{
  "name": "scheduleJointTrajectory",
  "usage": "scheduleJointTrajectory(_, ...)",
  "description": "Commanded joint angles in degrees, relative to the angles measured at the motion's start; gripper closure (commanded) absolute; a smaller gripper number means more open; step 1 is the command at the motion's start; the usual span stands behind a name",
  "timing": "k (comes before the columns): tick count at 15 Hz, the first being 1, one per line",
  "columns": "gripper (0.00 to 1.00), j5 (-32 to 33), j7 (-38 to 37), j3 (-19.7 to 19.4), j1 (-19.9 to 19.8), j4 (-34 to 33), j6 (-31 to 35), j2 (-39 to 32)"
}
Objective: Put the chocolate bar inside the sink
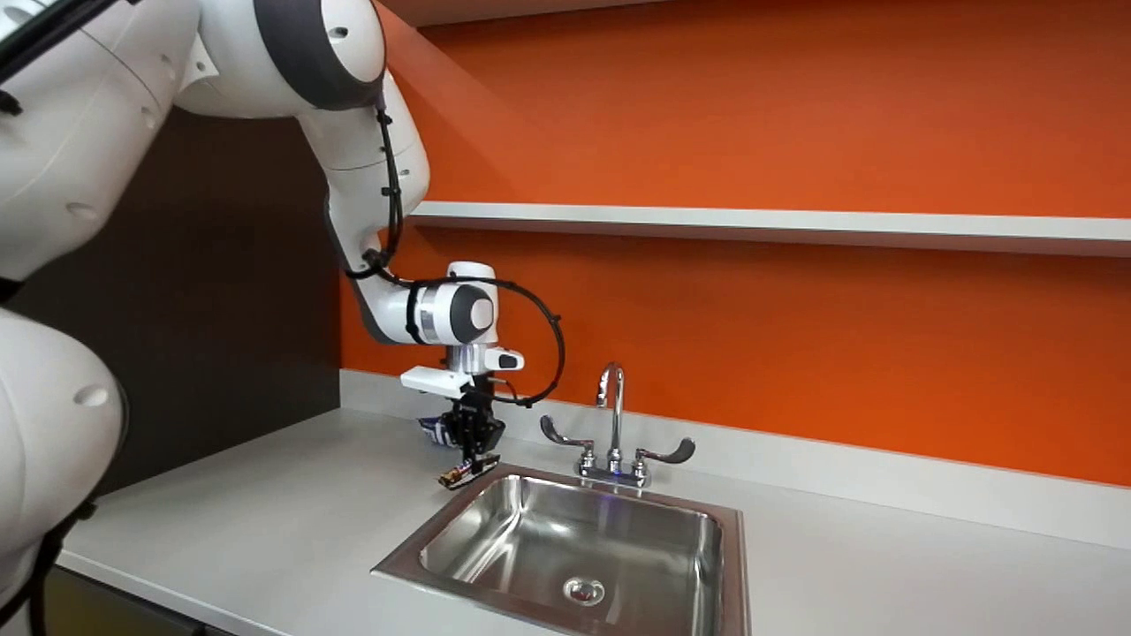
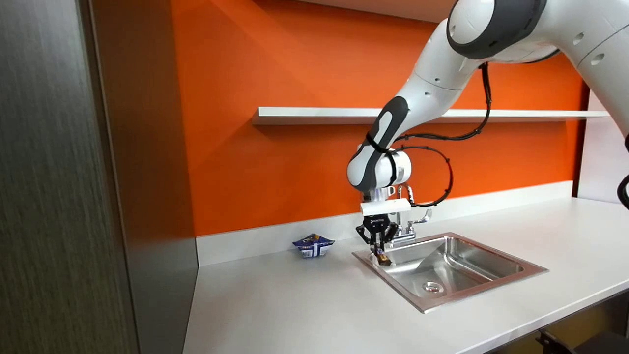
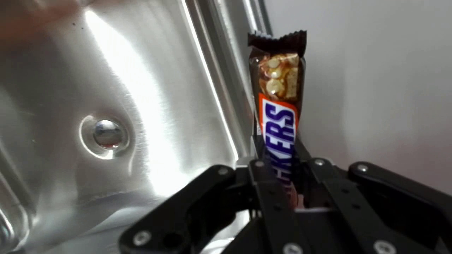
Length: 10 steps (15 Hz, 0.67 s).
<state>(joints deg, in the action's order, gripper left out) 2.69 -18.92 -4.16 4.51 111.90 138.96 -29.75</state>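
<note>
The chocolate bar (image 3: 279,116) is a slim dark brown wrapped bar with a white, orange and purple label. My gripper (image 3: 279,151) is shut on it, with much of the bar jutting past the fingers. In both exterior views the gripper (image 1: 478,458) (image 2: 378,243) points down and holds the bar (image 1: 461,475) (image 2: 383,257) near the sink's faucet-side corner. The sink (image 1: 415,558) (image 2: 410,295) is a steel basin with a flat rim. In the wrist view the sink (image 3: 169,88) lies left of the bar, which is beside its rim. The bar's lower end is partly hidden by the fingers.
A chrome faucet (image 1: 616,415) with two handles stands behind the sink. A small blue-and-white packet (image 2: 313,246) lies on the counter (image 2: 275,305) by the back wall. A white shelf (image 1: 751,218) runs along the orange wall. A dark panel (image 2: 142,196) bounds one end of the counter.
</note>
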Motion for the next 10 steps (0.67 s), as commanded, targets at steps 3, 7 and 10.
scheduleJointTrajectory(3, 0.95, -3.13, 3.17, -1.40, -5.32, 2.13, 1.80, 0.36)
scheduleJointTrajectory(7, 0.95, -4.53, 4.28, -2.05, -7.82, 1.56, 2.10, -1.44)
scheduleJointTrajectory(10, 0.95, -5.28, 4.57, -2.26, -8.83, 1.28, 2.47, -3.12)
